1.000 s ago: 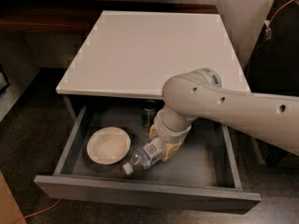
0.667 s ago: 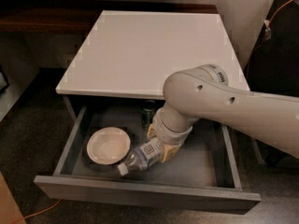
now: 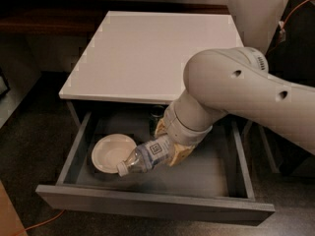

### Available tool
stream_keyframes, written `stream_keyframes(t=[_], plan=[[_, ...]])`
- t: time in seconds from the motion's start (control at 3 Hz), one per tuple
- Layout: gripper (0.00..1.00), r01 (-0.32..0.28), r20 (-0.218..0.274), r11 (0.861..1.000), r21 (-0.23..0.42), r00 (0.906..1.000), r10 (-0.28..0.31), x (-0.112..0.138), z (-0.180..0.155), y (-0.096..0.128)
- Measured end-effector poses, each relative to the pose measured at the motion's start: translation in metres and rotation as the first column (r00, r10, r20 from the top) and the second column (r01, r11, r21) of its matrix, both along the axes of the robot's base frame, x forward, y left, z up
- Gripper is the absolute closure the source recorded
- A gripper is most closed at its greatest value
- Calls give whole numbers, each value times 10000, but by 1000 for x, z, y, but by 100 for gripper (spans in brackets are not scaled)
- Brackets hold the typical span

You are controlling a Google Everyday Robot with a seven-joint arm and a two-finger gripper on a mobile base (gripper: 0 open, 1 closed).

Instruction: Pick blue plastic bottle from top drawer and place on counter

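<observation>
So the gripper point(image 3: 172, 150) is clamped on the blue plastic bottle point(image 3: 143, 157), holding it tilted, cap down-left, over the open top drawer point(image 3: 147, 205). A white bowl point(image 3: 109, 152) sits just beside the cap, a dark green can point(image 3: 156, 115) is at the back, and the counter point(image 3: 157, 48) is above.

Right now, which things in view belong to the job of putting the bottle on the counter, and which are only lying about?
For the job:
- blue plastic bottle, tilted, cap toward the drawer front
- gripper, closed on the bottle inside the drawer
- top drawer, pulled open
- counter

Lying about:
- white bowl, left in the drawer
- dark can, at the drawer's back
</observation>
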State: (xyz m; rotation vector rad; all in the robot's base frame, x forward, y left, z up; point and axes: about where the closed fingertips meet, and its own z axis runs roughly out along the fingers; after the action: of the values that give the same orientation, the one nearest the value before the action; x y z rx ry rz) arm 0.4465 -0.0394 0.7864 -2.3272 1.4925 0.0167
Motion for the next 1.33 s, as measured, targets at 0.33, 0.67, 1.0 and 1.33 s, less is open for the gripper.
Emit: stream_keyframes(t=[0.33, 0.67, 1.0, 1.33], plan=[[100, 96, 410, 9999, 59, 9991, -99, -2, 64, 5], [100, 139, 396, 9999, 30, 9991, -140, -1, 65, 6], [100, 319, 386, 9995, -12, 9987, -318, 7, 76, 3], [100, 791, 54, 9968, 69, 9969, -791, 30, 89, -6]])
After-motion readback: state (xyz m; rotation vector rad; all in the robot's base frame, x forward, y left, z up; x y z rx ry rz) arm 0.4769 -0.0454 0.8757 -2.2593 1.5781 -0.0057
